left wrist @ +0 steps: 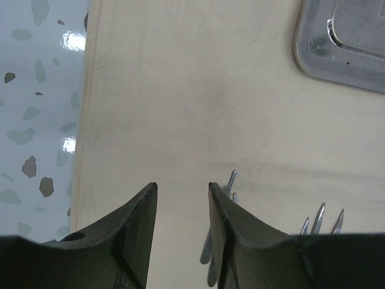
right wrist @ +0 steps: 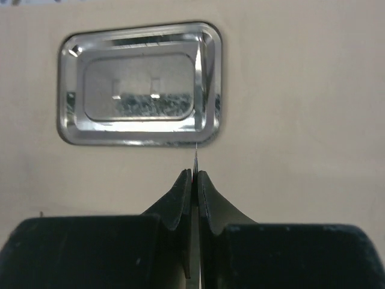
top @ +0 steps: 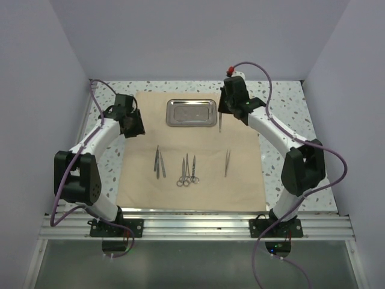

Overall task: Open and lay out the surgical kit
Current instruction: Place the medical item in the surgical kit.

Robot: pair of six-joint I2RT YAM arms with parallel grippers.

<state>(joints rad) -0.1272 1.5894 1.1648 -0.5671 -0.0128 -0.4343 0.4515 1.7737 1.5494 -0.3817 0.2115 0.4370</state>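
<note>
- From the top camera, the beige cloth wrap point(top: 192, 144) lay opened flat on the speckled bench point(top: 286, 105).
- The steel tray point(top: 192, 112) stood on the far part of the cloth, between my two arms.
- On the near half of the cloth lay a row of instruments: tweezers point(top: 159, 162) at the left, ring-handled instruments point(top: 187, 171) in the middle, and one more slim piece point(top: 227, 162) at the right.
- My left fingers point(top: 135, 125) hung over the left edge of the cloth, well apart from the tray.
- My right fingers point(top: 223, 108) were just beside the right end of the tray, and a thin probe point(top: 220, 124) hung down from them.
- From my left wrist, my left fingers point(left wrist: 135, 229) were spread, with only bare cloth point(left wrist: 180, 108) in the gap.
- The tips of the tweezers point(left wrist: 230, 180) showed beside one finger, and a corner of the tray point(left wrist: 313, 60) was at the upper right.
- From my right wrist, my right fingers point(right wrist: 180, 198) were pressed together, pinching the thin probe point(right wrist: 196, 158).
- Its fine point stood just before the near rim of the tray point(right wrist: 138, 137).
- Whether the point touched the cloth point(right wrist: 301, 120), I could not tell.
</note>
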